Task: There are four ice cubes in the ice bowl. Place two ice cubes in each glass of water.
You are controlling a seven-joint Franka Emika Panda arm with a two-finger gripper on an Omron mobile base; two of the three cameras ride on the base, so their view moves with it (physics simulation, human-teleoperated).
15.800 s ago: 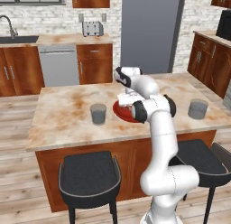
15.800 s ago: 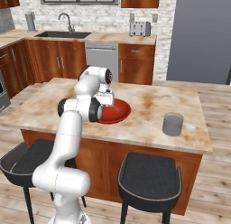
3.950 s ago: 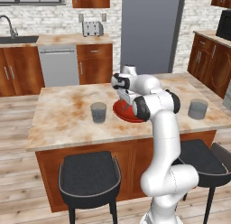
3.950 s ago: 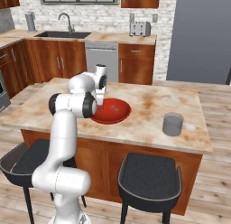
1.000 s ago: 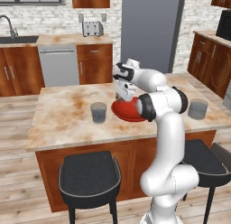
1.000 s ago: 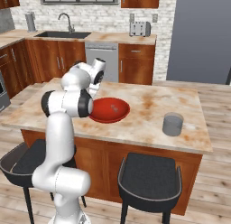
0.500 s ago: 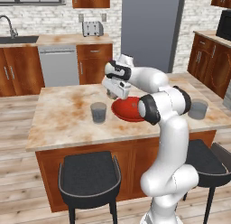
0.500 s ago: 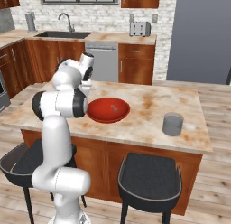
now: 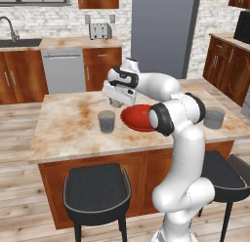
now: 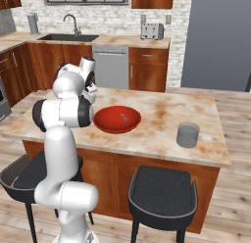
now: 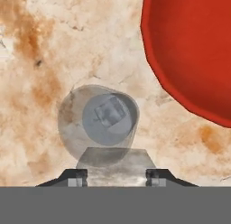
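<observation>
Swinging left off the wide red bowl (image 9: 142, 117), the arm now hangs its gripper (image 9: 115, 104) above the near-left grey translucent tumbler (image 9: 106, 121) on the marbled kitchen island (image 9: 68, 126), seemingly to drop ice there. From the right base view, the other tumbler (image 10: 187, 134) stands well apart, far right. Looking down the hand, a pale cube (image 11: 111, 112) shows inside the glass; the gripper is partly open, and I cannot tell whether it carries anything.
</observation>
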